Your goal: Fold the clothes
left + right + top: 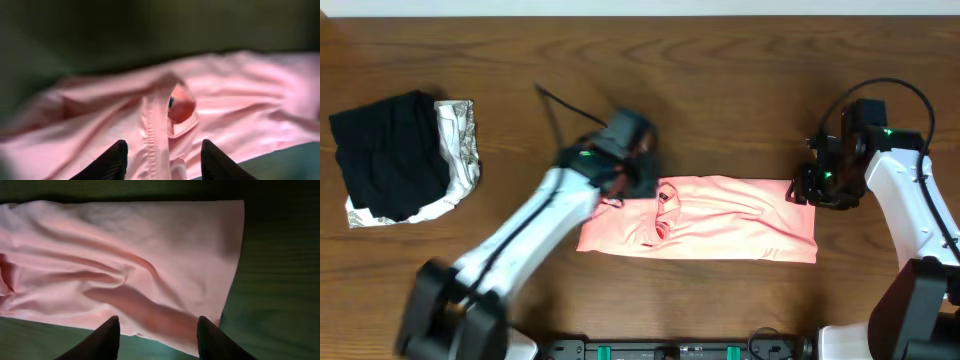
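The clothes (730,232), a salmon-pink T-shirt, lie folded into a long band across the middle of the wooden table (740,80). My left gripper (635,188) hovers at the band's upper left corner, by the collar. In the left wrist view its jaws (162,160) stand apart over a hemmed ridge of pink fabric (157,125) without pinching it. My right gripper (810,190) is at the band's upper right corner. The right wrist view shows it open (157,335) just above the shirt's edge (165,320), nothing clamped.
At the far left lies a black folded garment (385,150) on a silvery-white patterned cloth (462,150). Bare wood surrounds the shirt. The arm bases (680,350) stand along the front edge.
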`<state>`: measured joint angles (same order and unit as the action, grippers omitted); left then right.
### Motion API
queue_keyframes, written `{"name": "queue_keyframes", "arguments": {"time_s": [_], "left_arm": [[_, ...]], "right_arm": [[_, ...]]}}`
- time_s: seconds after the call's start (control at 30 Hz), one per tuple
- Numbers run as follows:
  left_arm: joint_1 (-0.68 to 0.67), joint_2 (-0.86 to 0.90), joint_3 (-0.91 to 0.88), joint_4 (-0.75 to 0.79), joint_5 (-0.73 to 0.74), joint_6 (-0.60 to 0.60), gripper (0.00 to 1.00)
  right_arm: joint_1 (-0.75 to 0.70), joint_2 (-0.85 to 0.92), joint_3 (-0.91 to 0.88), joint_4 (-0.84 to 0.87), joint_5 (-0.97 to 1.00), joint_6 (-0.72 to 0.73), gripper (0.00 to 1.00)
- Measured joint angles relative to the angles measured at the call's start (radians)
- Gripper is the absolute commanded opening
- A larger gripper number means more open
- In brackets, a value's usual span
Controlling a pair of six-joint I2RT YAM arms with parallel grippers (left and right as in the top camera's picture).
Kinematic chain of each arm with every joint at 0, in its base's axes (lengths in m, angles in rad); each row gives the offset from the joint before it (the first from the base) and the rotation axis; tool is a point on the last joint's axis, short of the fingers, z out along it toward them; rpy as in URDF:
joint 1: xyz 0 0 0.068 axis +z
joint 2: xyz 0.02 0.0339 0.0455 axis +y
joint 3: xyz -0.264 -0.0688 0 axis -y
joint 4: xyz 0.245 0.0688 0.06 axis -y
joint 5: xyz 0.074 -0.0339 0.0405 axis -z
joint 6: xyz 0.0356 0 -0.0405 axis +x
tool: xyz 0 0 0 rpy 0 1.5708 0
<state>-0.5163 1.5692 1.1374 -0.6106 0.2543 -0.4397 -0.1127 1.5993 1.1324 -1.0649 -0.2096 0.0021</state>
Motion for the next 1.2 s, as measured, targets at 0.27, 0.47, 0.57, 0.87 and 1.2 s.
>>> {"name": "queue_keyframes", "arguments": {"time_s": [0.27, 0.47, 0.57, 0.87, 1.2], "left_arm": [[0.125, -0.109, 0.0, -0.066, -0.006, 0.045, 0.52], [0.181, -0.103, 0.0, -0.134, -0.024, 0.058, 0.58], [0.211, -0.103, 0.0, -0.167, -0.056, 0.063, 0.59], [0.254, -0.103, 0.0, -0.193, -0.09, 0.071, 0.59], [0.254, -0.103, 0.0, -0.194, -0.098, 0.071, 0.59]], "right_arm": [[0.0, 0.0, 0.0, -0.023, 0.016, -0.003, 0.54], [-0.021, 0.0, 0.0, -0.047, 0.08, 0.006, 0.67], [-0.053, 0.0, -0.008, -0.028, 0.092, 0.013, 0.69], [-0.105, -0.001, -0.162, 0.117, 0.021, 0.02, 0.75], [-0.105, -0.001, -0.288, 0.29, -0.02, 0.021, 0.78]]}}
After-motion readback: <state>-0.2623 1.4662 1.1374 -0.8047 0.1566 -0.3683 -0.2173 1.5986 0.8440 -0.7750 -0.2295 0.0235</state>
